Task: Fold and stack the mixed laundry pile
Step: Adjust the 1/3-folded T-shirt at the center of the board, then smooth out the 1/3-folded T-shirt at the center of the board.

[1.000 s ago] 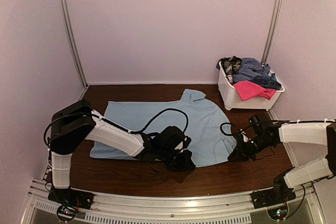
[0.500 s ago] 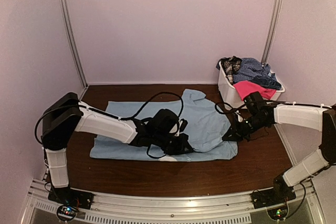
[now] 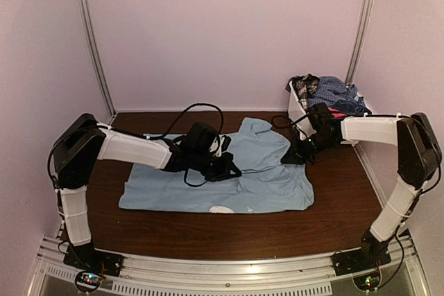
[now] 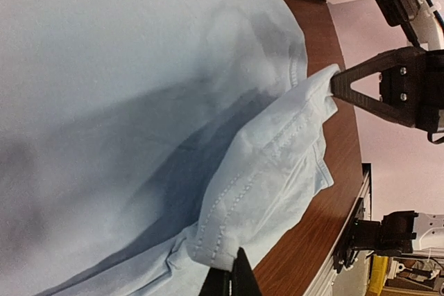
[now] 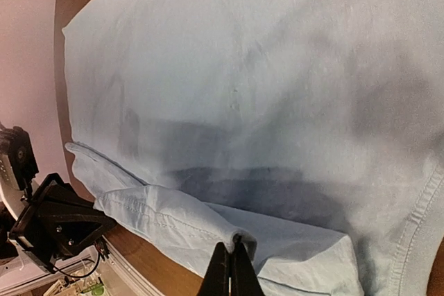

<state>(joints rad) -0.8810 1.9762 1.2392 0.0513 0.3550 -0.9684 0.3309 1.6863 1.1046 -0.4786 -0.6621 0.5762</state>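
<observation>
Your left gripper (image 4: 234, 273) was clenched on the near hem of the light blue T-shirt (image 3: 267, 184), with a doubled band of stitched edge pinched right at its fingertips. Your right gripper (image 5: 232, 260) was clamped shut on the same hem farther along. The raised fold of cloth ran from one pair of tips straight across to the other, lifted off the layer beneath it. The rest of the shirt lay spread flat on the table (image 3: 208, 237), under and beyond both grippers. A sleeve was on the far side, roughly between the two.

The remaining laundry pile (image 3: 333, 95) sat heaped in the white basket (image 3: 302, 129), just beyond the right gripper and apart from it. The blue small-check shirt (image 3: 334, 90) lay on top there, with the black-white plaid piece (image 3: 304, 85) at the end of the basket nearest that gripper.
</observation>
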